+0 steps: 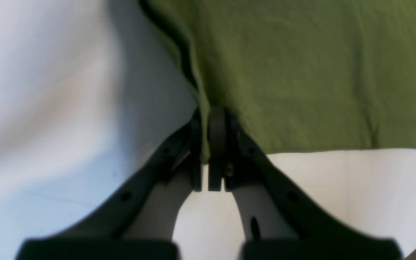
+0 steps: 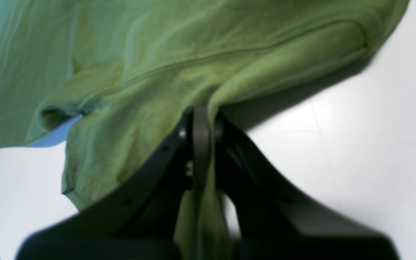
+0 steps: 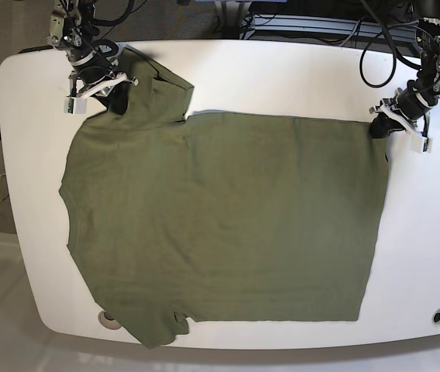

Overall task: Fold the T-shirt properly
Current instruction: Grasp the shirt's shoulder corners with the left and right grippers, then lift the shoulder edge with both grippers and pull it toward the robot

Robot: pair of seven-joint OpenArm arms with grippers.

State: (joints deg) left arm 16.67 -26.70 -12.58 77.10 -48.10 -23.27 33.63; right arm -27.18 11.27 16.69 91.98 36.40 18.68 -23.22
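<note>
The olive-green T-shirt (image 3: 220,225) lies spread flat over the white table (image 3: 282,77), collar side at the left and hem at the right. At its far right corner my left gripper (image 3: 380,124) is shut on the hem corner; the left wrist view shows the T-shirt (image 1: 302,72) edge pinched between the closed fingers (image 1: 217,130) of the left gripper (image 1: 206,137). At the far left my right gripper (image 3: 108,91) is shut on the sleeve. In the right wrist view the T-shirt (image 2: 157,65) is bunched and lifted at the right gripper (image 2: 200,130).
The table's rounded edge (image 3: 11,194) runs close along the shirt's left side, where the near sleeve hangs over the front edge (image 3: 158,337). Two round holes (image 3: 437,315) sit near the front corners. Cables and frame parts (image 3: 297,19) stand behind the table.
</note>
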